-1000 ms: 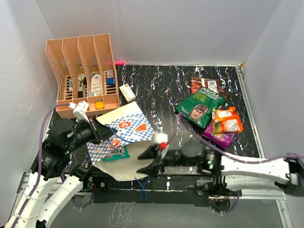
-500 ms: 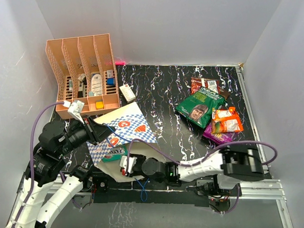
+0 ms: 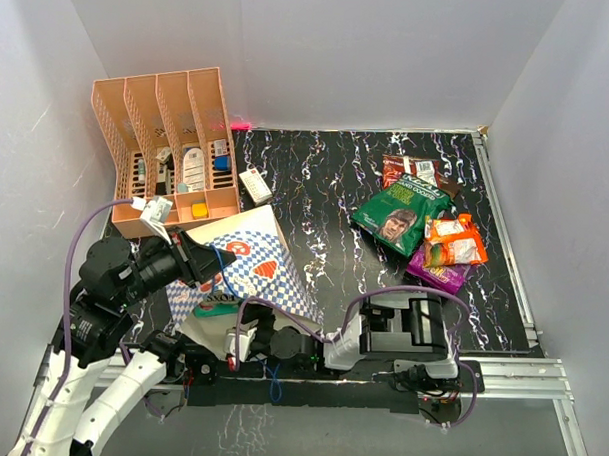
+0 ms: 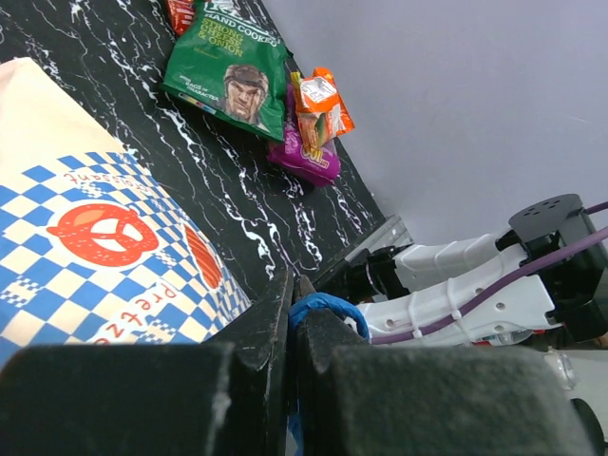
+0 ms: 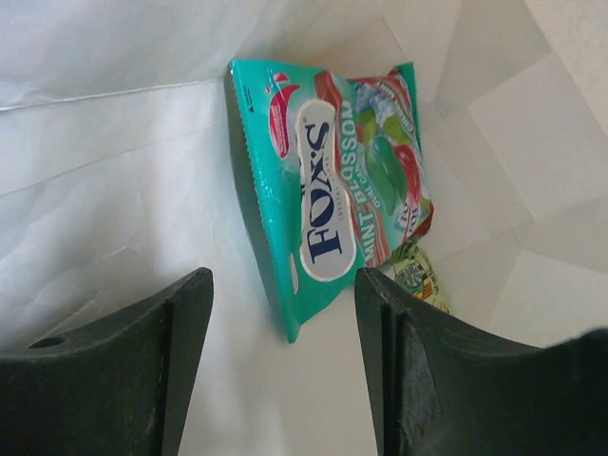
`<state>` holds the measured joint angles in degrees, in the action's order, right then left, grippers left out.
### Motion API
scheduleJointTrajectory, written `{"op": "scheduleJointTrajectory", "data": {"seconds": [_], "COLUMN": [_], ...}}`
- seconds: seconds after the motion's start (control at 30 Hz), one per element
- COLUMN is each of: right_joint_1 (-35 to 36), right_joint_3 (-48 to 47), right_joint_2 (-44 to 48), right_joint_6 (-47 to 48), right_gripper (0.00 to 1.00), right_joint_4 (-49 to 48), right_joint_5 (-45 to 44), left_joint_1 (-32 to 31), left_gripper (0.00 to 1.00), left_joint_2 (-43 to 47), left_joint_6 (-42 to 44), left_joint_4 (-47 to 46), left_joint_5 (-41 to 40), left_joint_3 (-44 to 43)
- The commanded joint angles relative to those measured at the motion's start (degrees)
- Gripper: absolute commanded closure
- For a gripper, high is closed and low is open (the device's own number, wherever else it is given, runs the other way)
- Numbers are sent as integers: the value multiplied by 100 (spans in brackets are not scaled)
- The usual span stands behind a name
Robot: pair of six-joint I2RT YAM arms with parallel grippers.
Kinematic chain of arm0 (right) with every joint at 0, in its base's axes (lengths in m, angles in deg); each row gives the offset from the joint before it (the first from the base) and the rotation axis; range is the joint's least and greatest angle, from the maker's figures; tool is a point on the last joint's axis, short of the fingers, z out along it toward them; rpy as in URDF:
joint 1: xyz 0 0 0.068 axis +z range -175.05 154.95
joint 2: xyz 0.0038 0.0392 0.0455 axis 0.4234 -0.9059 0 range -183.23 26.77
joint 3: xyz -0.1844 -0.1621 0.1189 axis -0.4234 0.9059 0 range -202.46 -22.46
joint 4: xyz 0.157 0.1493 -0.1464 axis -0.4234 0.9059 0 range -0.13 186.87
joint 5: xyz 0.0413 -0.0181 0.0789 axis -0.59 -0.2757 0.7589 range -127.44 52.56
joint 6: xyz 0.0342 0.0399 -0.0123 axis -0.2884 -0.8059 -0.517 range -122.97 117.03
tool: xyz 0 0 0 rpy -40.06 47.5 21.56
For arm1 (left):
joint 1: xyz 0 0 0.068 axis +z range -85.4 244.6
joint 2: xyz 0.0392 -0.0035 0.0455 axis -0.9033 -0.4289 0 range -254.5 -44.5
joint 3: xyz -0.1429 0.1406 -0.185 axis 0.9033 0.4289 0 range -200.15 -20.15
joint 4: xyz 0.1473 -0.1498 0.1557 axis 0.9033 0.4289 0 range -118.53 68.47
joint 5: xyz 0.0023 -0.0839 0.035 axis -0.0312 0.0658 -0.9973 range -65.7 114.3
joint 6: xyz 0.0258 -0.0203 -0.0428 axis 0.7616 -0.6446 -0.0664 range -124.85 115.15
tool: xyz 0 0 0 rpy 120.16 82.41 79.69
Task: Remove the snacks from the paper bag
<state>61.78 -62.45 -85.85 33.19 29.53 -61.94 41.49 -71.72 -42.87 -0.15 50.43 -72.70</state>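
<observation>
The checked paper bag point(image 3: 251, 266) lies at the front left, its mouth towards the arms. My left gripper point(image 3: 196, 260) is shut on its blue cord handle point(image 4: 329, 310) and holds the upper side up; the bag also shows in the left wrist view point(image 4: 95, 237). My right gripper point(image 3: 239, 340) is open inside the bag's mouth. Just beyond its jaws point(image 5: 285, 285) a teal packet point(image 5: 332, 190) lies on the white inside, with a small green packet point(image 5: 419, 279) behind it. A green point(image 3: 400, 211), a red point(image 3: 407, 170), an orange point(image 3: 454, 241) and a purple packet point(image 3: 438, 276) lie at the right.
A salmon-pink file organiser point(image 3: 167, 143) with small office items stands at the back left. A small white box point(image 3: 254, 183) lies beside it. My right arm point(image 3: 381, 336) stretches along the near edge.
My left gripper has lifted the bag's upper side by the handle, so the mouth stands open. My right gripper has moved left along the near edge into the mouth.
</observation>
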Motion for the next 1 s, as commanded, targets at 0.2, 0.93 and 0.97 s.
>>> {"op": "scheduleJointTrajectory", "data": {"seconds": [0.2,0.93,0.97], "right_joint_1": [-60,651,651], "right_joint_3": [-24,1865,1630], "right_joint_2": [438,3148,2877], "right_joint_6": [-425,-1291,-1165], "right_gripper": [27,20,19], "right_joint_4": [-349,-246,-188], "right_joint_5": [-235,1794,1696], "left_joint_1": [-9,-9,-13], "left_gripper": [100,100,100], "left_joint_2": [129,1,26], "left_joint_6": [-290,-425,-421], "left_joint_4": [-15,-274,-239], "left_joint_5": [-330,-235,-269], "left_joint_3": [133,512,499]}}
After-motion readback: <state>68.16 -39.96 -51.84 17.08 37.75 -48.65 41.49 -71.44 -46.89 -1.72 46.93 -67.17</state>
